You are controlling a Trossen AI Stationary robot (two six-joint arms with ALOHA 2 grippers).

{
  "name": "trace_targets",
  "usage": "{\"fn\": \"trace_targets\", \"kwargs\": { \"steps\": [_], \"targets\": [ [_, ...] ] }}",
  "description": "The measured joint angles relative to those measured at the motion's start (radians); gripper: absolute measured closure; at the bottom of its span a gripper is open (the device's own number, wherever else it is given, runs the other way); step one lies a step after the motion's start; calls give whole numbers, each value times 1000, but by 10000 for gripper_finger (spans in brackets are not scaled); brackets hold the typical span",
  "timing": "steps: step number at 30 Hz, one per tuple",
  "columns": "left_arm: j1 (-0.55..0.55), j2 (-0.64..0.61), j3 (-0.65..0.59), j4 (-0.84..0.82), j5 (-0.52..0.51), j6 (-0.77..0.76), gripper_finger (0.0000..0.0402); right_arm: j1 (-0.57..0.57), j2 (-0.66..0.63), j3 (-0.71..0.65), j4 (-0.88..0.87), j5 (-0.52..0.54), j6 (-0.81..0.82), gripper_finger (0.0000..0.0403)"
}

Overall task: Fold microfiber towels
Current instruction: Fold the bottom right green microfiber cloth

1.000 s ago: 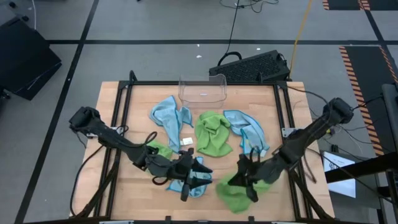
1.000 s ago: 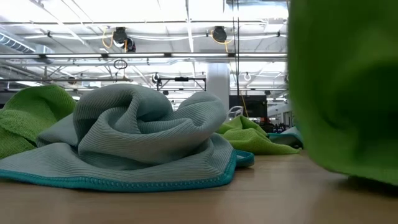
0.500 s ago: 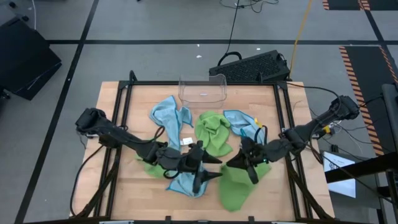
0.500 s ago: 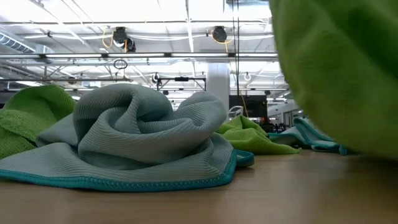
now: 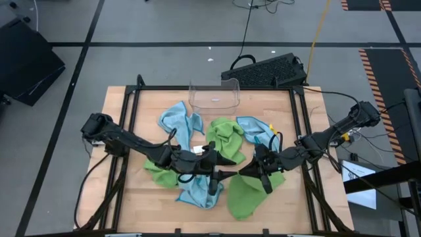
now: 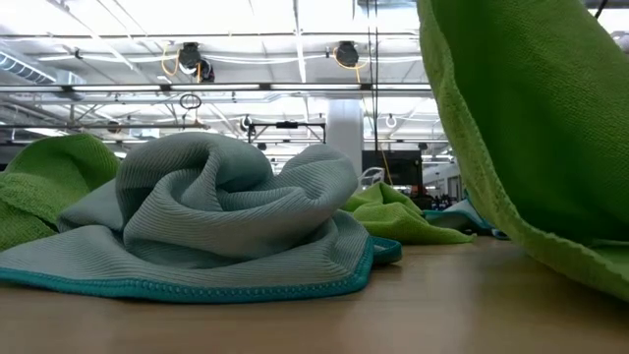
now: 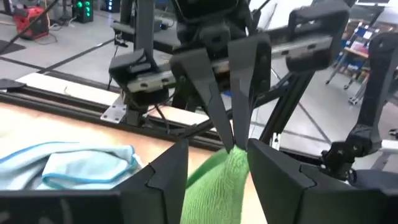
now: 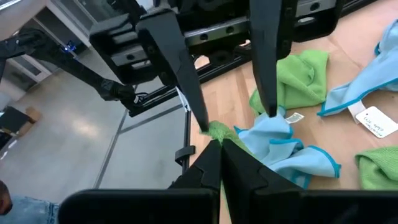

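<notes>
My right gripper (image 5: 245,170) is shut on a lime green towel (image 5: 245,197), which hangs from it near the table's front middle and fills the right of the low view (image 6: 531,128). My left gripper (image 7: 217,171) stands open facing it, one finger on each side of the towel's top just below the right gripper's tips. I cannot tell whether it touches the cloth. A crumpled light blue towel (image 5: 197,192) lies on the table under my left gripper. More towels lie loose: green (image 5: 160,172), green (image 5: 223,135), blue (image 5: 179,122), blue (image 5: 260,130). My right gripper pinches the topmost bit of the green towel (image 8: 217,131) between its two shut fingertips; one layer or several, I cannot tell. The fingers come nearly level from the table's right. The towel hangs below them, spreading wider downward, and its lower part (image 5: 247,205) lies on the table.
A clear plastic bin (image 5: 215,93) stands at the table's far edge, middle. A white tag (image 8: 378,119) lies on the wood beside the blue towel. Black frame rails (image 5: 128,118) run along the table's sides. Bare wood shows at the near left and near right corners.
My right gripper has risen and drawn back toward the table's far side with the green towel, which has lifted off the table and now hangs spread, its lower part still down. My left gripper has gone toward the right, up to the held top.
</notes>
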Motion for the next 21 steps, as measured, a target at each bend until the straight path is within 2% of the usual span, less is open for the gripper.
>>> {"fn": "trace_targets", "kwargs": {
  "steps": [9, 13, 17, 21],
  "targets": [
    [-3, 0, 0, -42, 6, -93, 167, -24, 0, 0, 0, 26, 21, 403],
    [-2, 0, 0, -72, 4, -82, 165, -37, 0, 0, 0, 22, 26, 403],
    [8, 0, 0, -74, -19, -76, 203, -43, 0, 0, 0, 19, 27, 403],
    [27, 0, 0, -72, -11, -73, 282, -44, -1, 0, -3, 21, 27, 403]
  ]
}}
